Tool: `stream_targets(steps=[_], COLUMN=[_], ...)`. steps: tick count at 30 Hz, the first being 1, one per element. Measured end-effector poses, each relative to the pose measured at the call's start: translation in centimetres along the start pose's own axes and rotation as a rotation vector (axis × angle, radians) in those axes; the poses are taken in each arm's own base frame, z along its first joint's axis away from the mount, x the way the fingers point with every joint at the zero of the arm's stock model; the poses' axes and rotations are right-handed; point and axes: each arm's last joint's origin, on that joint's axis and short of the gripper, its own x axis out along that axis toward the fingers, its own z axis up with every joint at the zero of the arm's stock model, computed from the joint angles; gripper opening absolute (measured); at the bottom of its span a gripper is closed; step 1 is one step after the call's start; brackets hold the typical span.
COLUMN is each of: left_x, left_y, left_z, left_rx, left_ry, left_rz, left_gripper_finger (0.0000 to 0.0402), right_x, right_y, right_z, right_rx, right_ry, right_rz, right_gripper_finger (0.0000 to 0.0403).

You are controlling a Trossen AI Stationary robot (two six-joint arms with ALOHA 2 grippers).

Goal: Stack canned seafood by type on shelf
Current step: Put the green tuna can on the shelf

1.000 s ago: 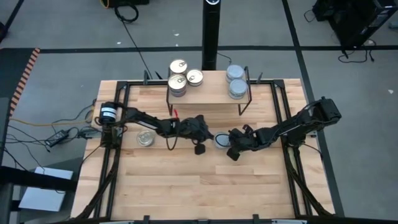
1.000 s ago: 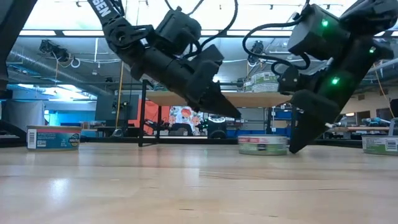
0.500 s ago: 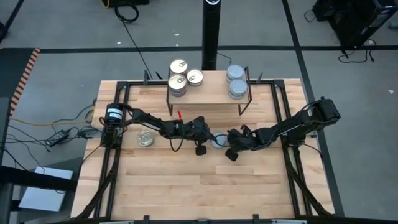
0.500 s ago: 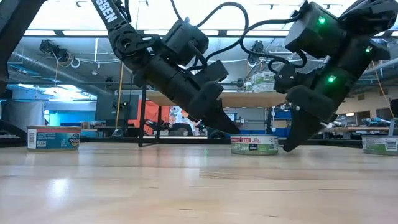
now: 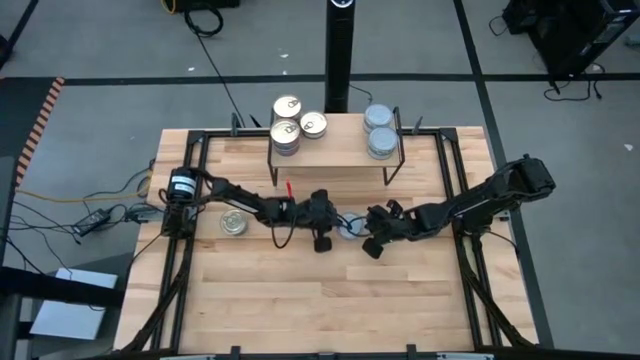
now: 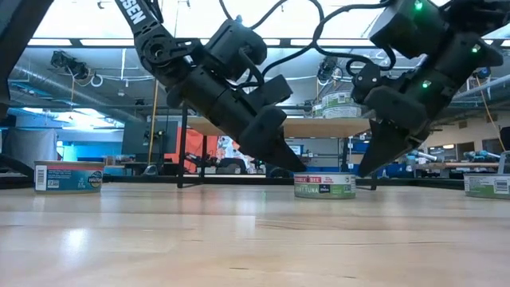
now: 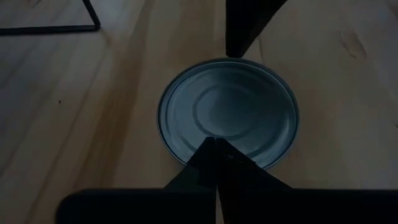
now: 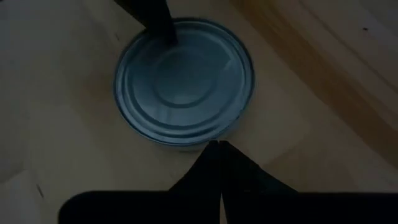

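Bare wood is lying open on the near side of both pincers, while the shelf [image 5: 335, 150] is standing just beyond them, its thin black legs leaving a gap underneath. The left gripper [image 5: 338, 224] is pointing down with its fingers pressed together, its tip sitting at the edge of a blue-grey tin [image 7: 227, 113] (whether it is actually touching the rim is hard to tell). The right gripper [image 5: 366, 226] is also pinched together with nothing in it, slanting down on the tin's opposite side, its tip just off the rim. So the tin is resting flat on the table [image 5: 330, 300] between the two tips. Well off to the left gripper's outer side a silver-topped tin [image 5: 233, 222] is sitting alone. On the shelf, gold-topped tins [image 5: 286, 136] are grouped at one end and blue-grey tins [image 5: 381, 142] at the other. Beyond the table a workshop room is showing.
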Motion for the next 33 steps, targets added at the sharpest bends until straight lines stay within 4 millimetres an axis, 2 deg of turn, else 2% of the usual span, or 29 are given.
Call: stream_targets(steps=[13,17,22,28,33], left_x=[-0.8,-1.9,-4.4,-4.9,-4.5], left_y=[-1.2,-1.8,-2.3,-1.7,-0.1], left_z=[0.3,0.8,2.9,1.5,-1.6], left_rx=[0.031,0.058,0.039,0.005,-0.112], left_ry=[0.018,0.029,-0.021,0.077,0.069], left_rz=[0.021,0.023,0.006,0.114,0.110], left_gripper_finger=[0.0002,0.0002,0.0002,0.0002,0.0002], right_x=[-0.4,-0.4,-0.4,0.0,1.2], right_y=[0.5,0.6,0.6,1.1,1.2], right_z=[-0.2,-0.2,-0.1,0.3,-0.3], right_rx=[-0.007,-0.001,0.026,0.046,0.029], right_ry=[-0.014,-0.020,-0.043,-0.084,-0.055], right_rz=[0.020,0.019,0.012,0.045,0.028], right_gripper_finger=[0.0006,0.0006,0.0006,0.0006,0.0007])
